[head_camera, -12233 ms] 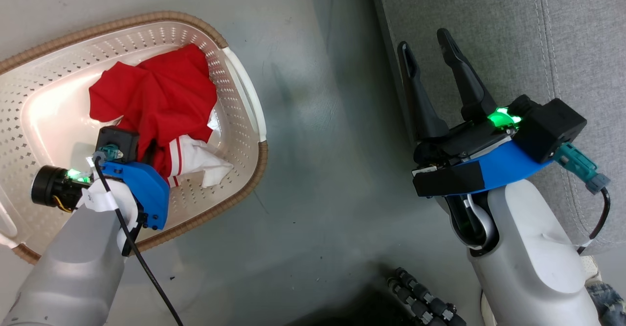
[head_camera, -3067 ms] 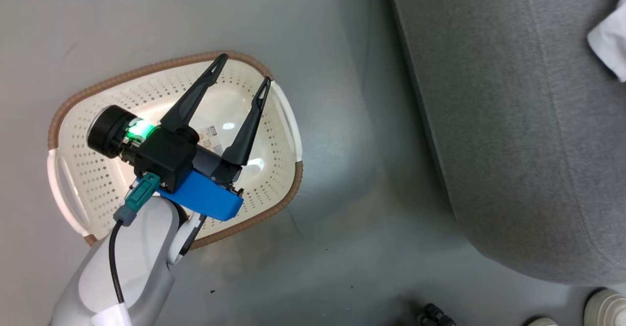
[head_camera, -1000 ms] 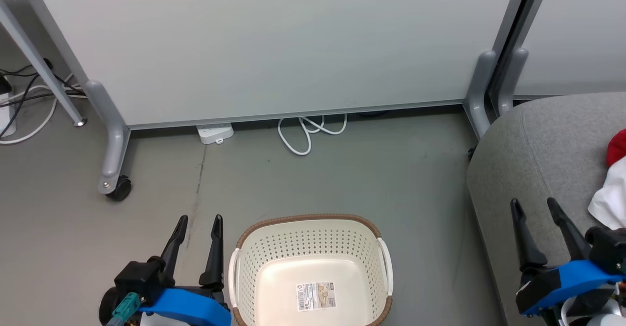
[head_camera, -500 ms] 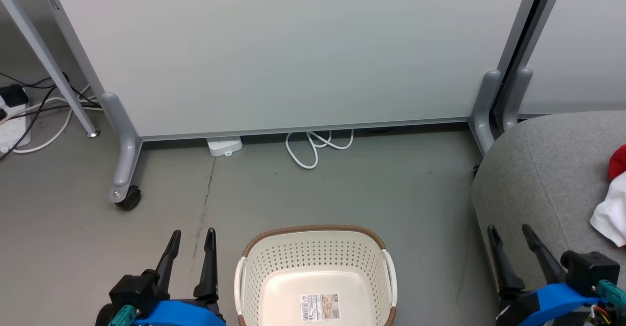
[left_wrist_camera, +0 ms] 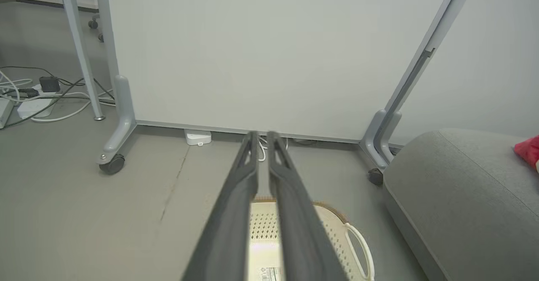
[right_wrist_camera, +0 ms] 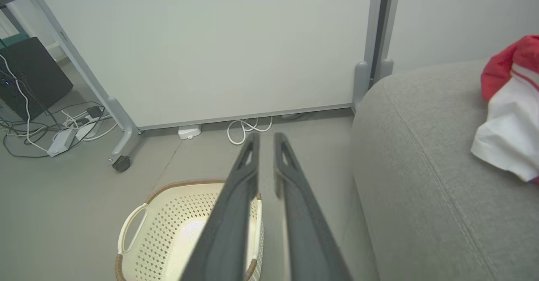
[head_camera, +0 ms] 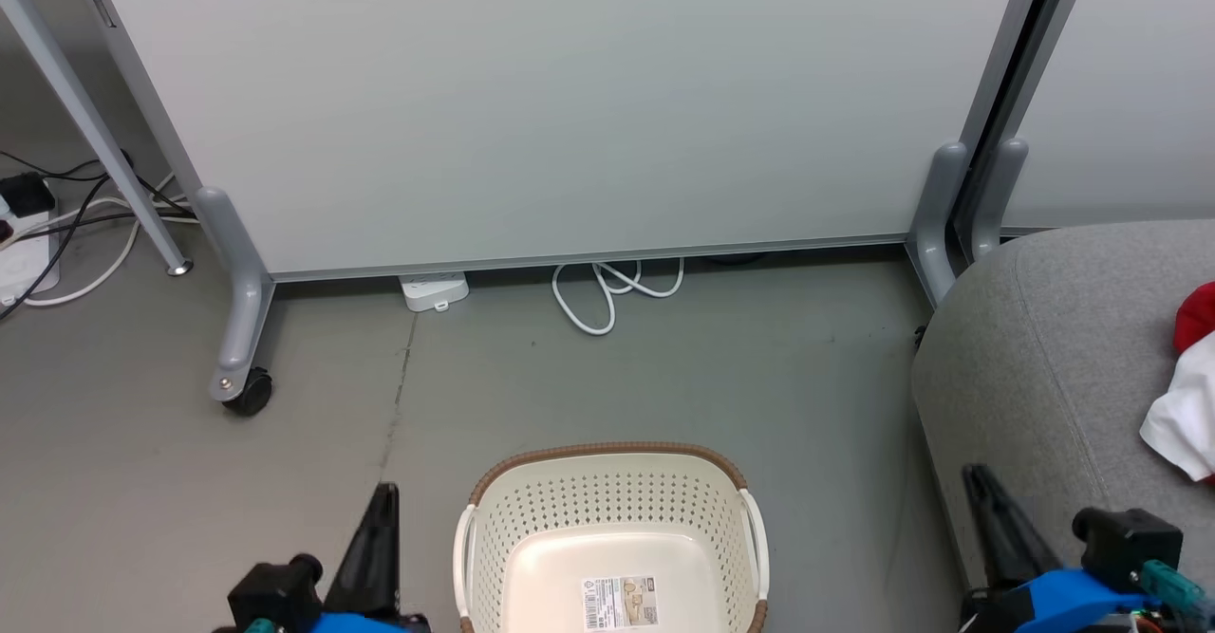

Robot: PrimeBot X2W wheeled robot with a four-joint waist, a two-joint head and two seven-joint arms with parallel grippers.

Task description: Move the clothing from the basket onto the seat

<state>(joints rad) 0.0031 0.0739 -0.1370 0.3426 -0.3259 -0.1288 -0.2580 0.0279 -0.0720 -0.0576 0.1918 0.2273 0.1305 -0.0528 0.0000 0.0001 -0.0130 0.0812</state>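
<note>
Basket (head_camera: 612, 519), cream perforated plastic with a brown woven-look rim and a label sticker (head_camera: 617, 602) on its bare floor, sits low in the head view; red-and-white clothing (head_camera: 1186, 396) lies crumpled on the rounded grey fabric seat (head_camera: 1035, 367). In the left wrist view, the left pincer (left_wrist_camera: 262, 140) holds nothing, its long dark fingers nearly together. In the right wrist view, the right pincer (right_wrist_camera: 266, 140) looks the same, a narrow gap between its tips.

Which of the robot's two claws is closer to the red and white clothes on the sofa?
The right gripper: it is at the seat's front edge, just short of the clothing. The left gripper is to the left of the basket.
</note>
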